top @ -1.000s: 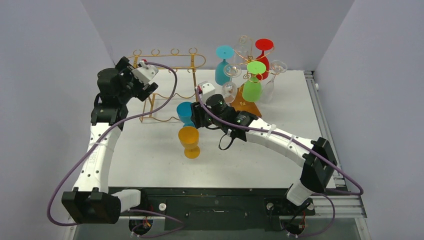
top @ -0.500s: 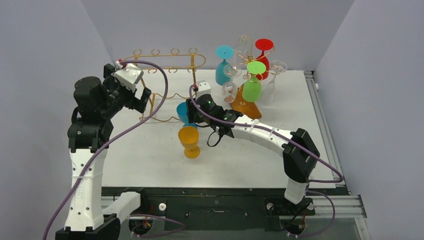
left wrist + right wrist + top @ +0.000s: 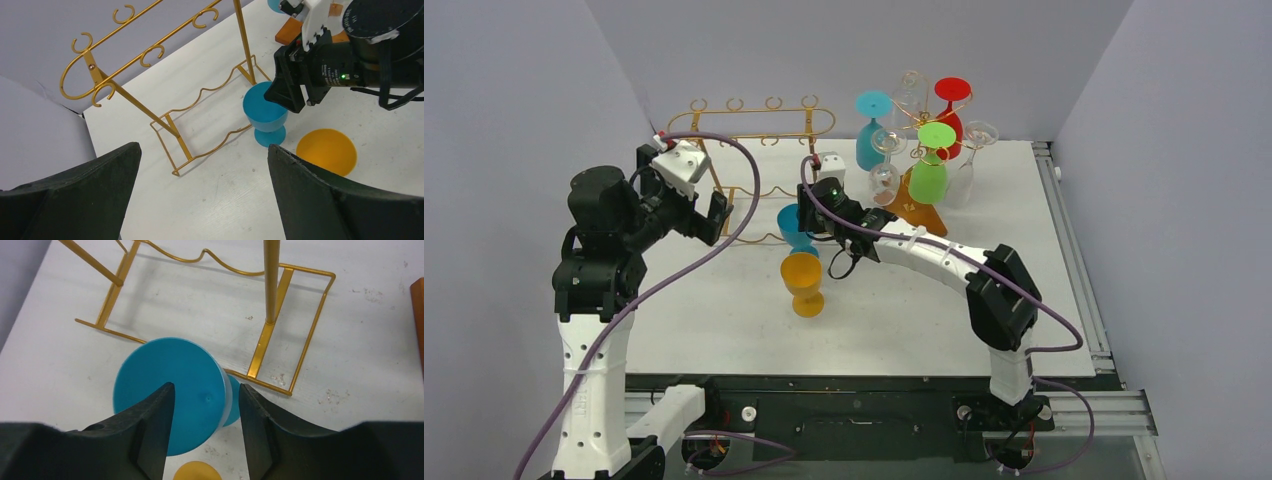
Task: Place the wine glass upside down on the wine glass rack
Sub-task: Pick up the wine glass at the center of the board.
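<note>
A blue wine glass [image 3: 794, 229] stands upright on the table by the front rail of the gold wire wine glass rack [image 3: 759, 125]. My right gripper [image 3: 810, 222] hovers right over its bowl, open. In the right wrist view one finger overlaps the blue wine glass [image 3: 170, 390] and the other hangs past its right rim, so the right gripper [image 3: 206, 386] straddles that rim without squeezing it. The left gripper [image 3: 716, 208] is raised left of the rack, wide open and holding nothing. In its own view the left gripper [image 3: 204, 146] frames the gold rack's foot rails, with the blue wine glass [image 3: 263, 112] beyond.
An orange glass [image 3: 803, 281] stands on the table just in front of the blue one. A second rack on a wooden base [image 3: 916, 215] at the back right carries several coloured and clear glasses. The gold rack's foot rails [image 3: 272, 365] lie close to the blue glass.
The left arm has risen a little and shifted toward the front, keeping its open gripper near the rack. The right gripper has crept left and farther over the blue glass, its jaws barely changing.
</note>
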### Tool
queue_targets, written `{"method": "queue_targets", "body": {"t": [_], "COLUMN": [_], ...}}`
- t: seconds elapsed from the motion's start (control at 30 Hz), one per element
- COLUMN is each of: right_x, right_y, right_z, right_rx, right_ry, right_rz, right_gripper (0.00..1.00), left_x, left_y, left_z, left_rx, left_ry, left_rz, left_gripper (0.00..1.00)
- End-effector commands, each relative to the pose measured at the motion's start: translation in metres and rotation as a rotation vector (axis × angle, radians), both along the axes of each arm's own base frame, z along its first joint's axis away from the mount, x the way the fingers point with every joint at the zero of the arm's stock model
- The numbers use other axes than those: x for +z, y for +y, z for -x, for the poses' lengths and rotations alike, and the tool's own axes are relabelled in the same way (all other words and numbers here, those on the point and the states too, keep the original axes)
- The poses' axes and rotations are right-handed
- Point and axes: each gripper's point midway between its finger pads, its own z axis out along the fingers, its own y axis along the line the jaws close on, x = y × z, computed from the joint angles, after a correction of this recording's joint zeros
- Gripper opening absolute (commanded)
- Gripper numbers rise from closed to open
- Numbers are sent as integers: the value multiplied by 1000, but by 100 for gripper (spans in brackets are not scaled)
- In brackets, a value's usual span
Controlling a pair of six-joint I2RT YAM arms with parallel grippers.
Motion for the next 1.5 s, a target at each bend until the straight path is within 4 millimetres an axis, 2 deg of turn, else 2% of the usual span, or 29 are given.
{"method": "queue_targets", "body": {"t": [0.0, 0.13, 0.23, 0.43, 0.47, 0.7, 0.93, 1.03, 1.17, 1.33, 1.47], "right_x": [-4, -14, -11, 8, 13, 61, 144, 177, 211, 239, 249], "right_y": [-3, -11, -18, -25, -26, -21, -21, -32, -43, -57, -63], "right_z": [-8, -3, 4, 12, 12, 22, 51, 66, 86, 111, 124], "right_rx": [-42, -43, -40, -21, -19, 32, 98, 105, 122, 143, 147], "right_ry": [12, 28, 23, -1, -8, -79, -222, -282, -353, -435, -479], "right_rz": [40, 65, 54, 0, -10, -129, -347, -453, -600, -710, -734], "right_gripper": [45, 41, 35, 1, 0, 0, 0, 0, 0, 0, 0], "left_x": [6, 10, 14, 17, 18, 15, -2, -10, -18, -20, -20], "left_y": [-6, -11, -13, -16, -18, -17, -18, -19, -26, -34, -44], "left_z": [8, 7, 7, 13, 16, 22, 32, 35, 37, 36, 36], "left_rx": [-26, -46, -51, -55, -58, -34, -4, 5, -10, -20, -65], "left_ry": [-4, -2, -5, -6, 1, 57, 123, 152, 187, 247, 295], "left_rz": [32, 57, 72, 110, 117, 155, 213, 236, 292, 368, 414], "left_gripper": [96, 96, 96, 96, 96, 98, 100, 93, 85, 74, 57]}}
